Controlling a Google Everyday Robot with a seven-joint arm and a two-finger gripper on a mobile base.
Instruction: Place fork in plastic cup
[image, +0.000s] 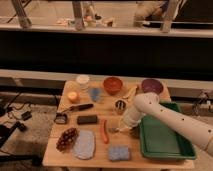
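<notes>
While my gripper (117, 129) sits clenched low on the table (95, 162), seemingly on the fork (114, 131), I see the plastic cup (95, 93) well beyond it, up-left.

A white arm's end effector (119, 127), fingers closed, hung at the centre of a light wooden desk (97, 160), an orange carrot (105, 131) at its nine o'clock and a green tray (165, 150) at three. The pale blue plastic cup (95, 93) stood at eleven o'clock, beside an orange-red bowl (113, 85) and a purple one (151, 86).
</notes>
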